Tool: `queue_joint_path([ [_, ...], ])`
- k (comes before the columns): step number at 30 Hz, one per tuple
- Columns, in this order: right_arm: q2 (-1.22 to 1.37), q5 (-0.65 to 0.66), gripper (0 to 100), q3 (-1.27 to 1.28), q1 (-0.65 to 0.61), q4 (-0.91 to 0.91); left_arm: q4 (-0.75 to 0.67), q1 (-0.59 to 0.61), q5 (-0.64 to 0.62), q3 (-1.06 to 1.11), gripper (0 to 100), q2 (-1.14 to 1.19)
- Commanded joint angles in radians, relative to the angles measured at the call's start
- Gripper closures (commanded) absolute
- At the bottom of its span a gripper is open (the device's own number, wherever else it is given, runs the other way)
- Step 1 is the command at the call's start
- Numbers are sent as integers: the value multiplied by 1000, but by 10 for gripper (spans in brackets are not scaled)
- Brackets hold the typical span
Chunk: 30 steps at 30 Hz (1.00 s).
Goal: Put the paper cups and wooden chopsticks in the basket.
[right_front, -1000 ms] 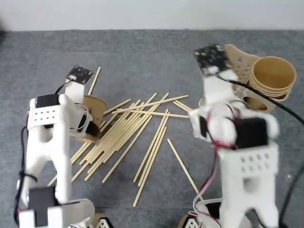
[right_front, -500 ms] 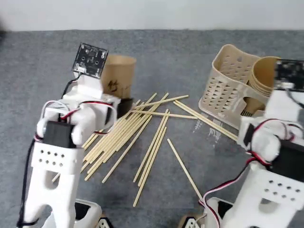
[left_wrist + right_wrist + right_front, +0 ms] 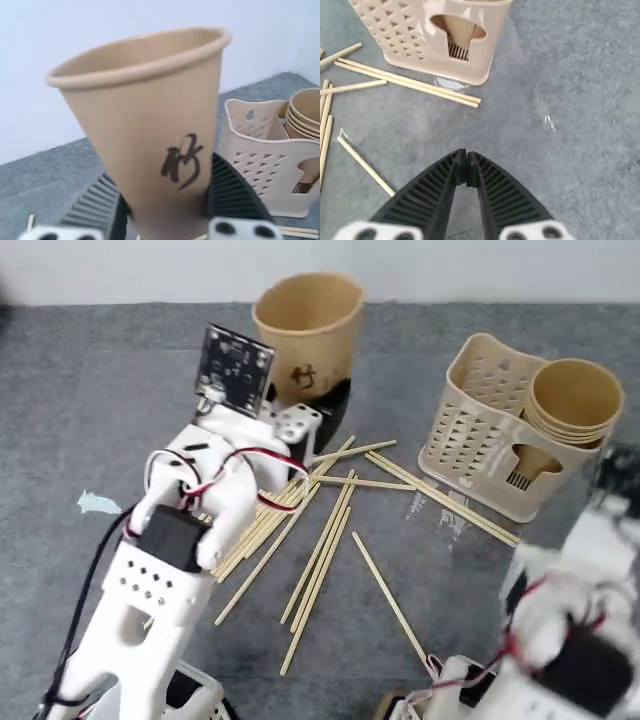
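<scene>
- My left end effector (image 3: 165, 207) is clamped on the paper cup (image 3: 307, 328) low on its wall, near the base. I judge that this leaves the rim free to nest into the stacked cups (image 3: 575, 400).
- The cup is held in the air above the grey surface (image 3: 90, 390). In the high view it sits well apart from the basket (image 3: 468, 430), to its left, and clear of the wooden chopsticks (image 3: 318, 540).
- Its long axis is roughly upright, mouth up and base down.
- The chopsticks lie flat, mostly fanned on one diagonal, with a few running toward the basket's foot.
- My right end effector (image 3: 466, 161) has its fingers pressed together with nothing between them, over bare surface near the basket.
</scene>
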State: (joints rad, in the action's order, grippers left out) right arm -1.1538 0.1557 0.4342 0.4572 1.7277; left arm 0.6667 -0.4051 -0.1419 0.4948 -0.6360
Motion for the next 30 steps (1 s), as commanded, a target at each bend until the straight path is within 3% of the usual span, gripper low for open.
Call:
queue_joint_path([
  [1,-159,11,990,129,10,-51,-80,-20,-12,22,898,-35],
  [7,-337,11,990,281,10,-62,-287,-49,-89,140,898,-37],
  [10,-352,11,990,290,10,-85,-310,-49,-118,162,882,-41],
  [16,-352,11,990,290,4,-185,-81,-72,-124,160,731,-41],
  [23,-351,11,990,288,1,-266,124,-64,-126,168,679,-34],
  [30,-228,75,990,282,-125,-278,279,-58,-126,160,598,-43],
])
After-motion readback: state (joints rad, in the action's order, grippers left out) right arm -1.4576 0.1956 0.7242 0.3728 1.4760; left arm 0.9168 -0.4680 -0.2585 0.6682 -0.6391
